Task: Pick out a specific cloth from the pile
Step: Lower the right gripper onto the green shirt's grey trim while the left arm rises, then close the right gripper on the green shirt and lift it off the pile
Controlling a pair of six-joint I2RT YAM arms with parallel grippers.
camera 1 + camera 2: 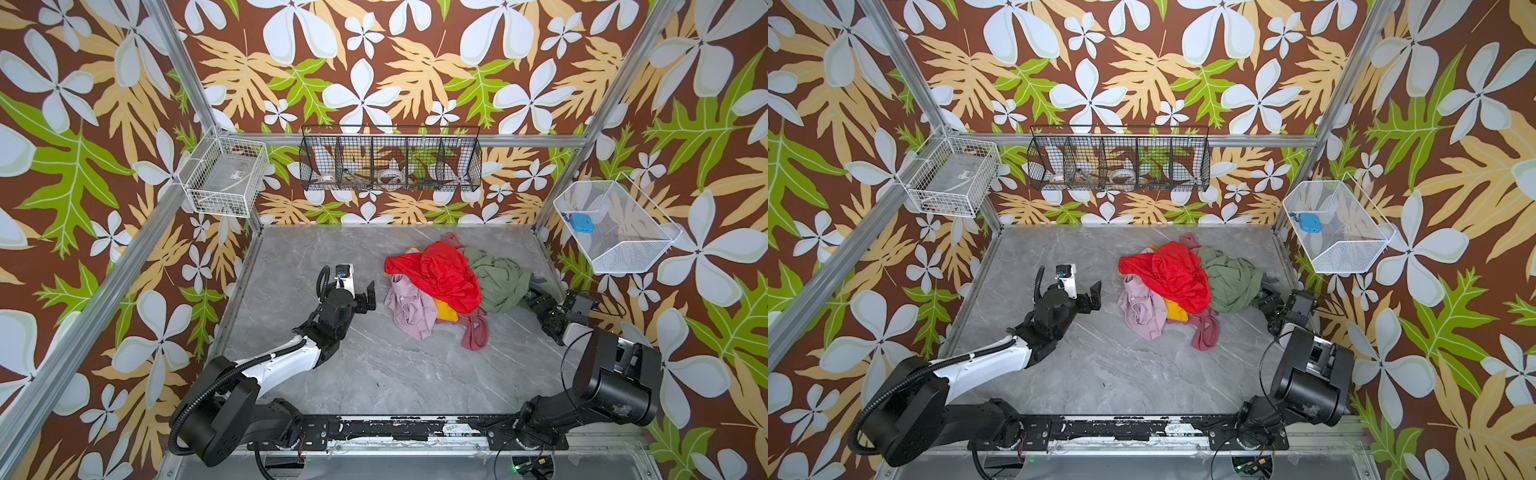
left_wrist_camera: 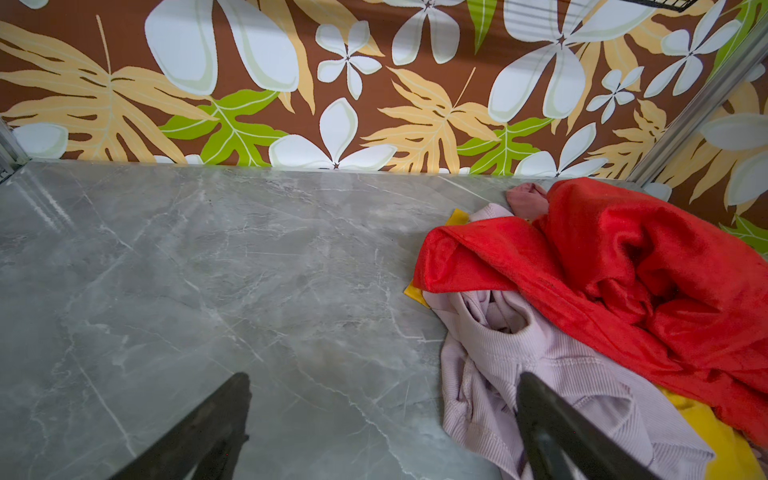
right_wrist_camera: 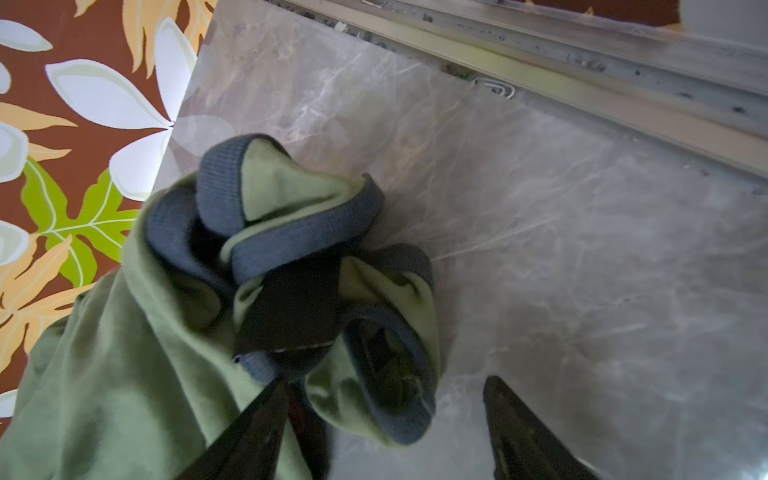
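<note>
Right gripper (image 3: 386, 380), jaws apart, straddles the cloth (image 3: 104, 353), not yet pulled from the pile (image 1: 436, 274); left gripper (image 2: 384, 378) gapes empty.

The cloth (image 1: 496, 282) is shown in soft sage green, edged with ribbed grey-blue edging bands (image 3: 299, 241). In the pile (image 1: 1167, 286), toward the worktop's far right corner, a shiny bright red cloth (image 1: 440, 274) is seen, along with a ribbed lilac-pink garment (image 2: 490, 340), a plain yellow piece (image 1: 445, 312) and a dusty rose garment (image 1: 476, 332). The worktop (image 1: 374, 374) is patterned as grey marble with pale veins. The walls (image 1: 104, 166) are printed brown with white flowers and tan and lime-green leaves. A blue item (image 1: 581, 222) is seen in a white mesh basket (image 1: 623, 257).
</note>
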